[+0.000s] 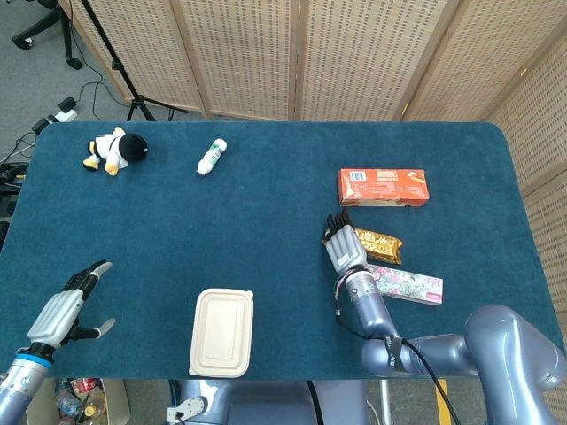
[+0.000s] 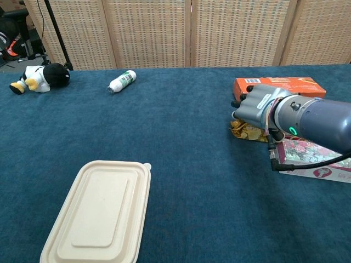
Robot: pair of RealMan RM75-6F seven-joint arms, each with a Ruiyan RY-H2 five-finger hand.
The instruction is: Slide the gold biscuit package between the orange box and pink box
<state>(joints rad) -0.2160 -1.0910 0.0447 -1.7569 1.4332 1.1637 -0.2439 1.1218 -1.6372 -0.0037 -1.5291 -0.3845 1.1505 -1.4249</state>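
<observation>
The gold biscuit package (image 1: 380, 245) lies between the orange box (image 1: 383, 187) beyond it and the pink floral box (image 1: 407, 284) nearer me, almost touching the pink box. My right hand (image 1: 341, 245) lies with fingers stretched out against the package's left end, holding nothing. In the chest view that hand (image 2: 258, 107) covers most of the gold package (image 2: 241, 131), in front of the orange box (image 2: 296, 84) and above the pink box (image 2: 310, 160). My left hand (image 1: 64, 310) hovers open at the table's near left corner.
A beige lidded food container (image 1: 221, 331) sits near the front edge. A penguin plush (image 1: 113, 151) and a small white bottle (image 1: 212, 158) lie at the far left of the blue table (image 1: 266, 212).
</observation>
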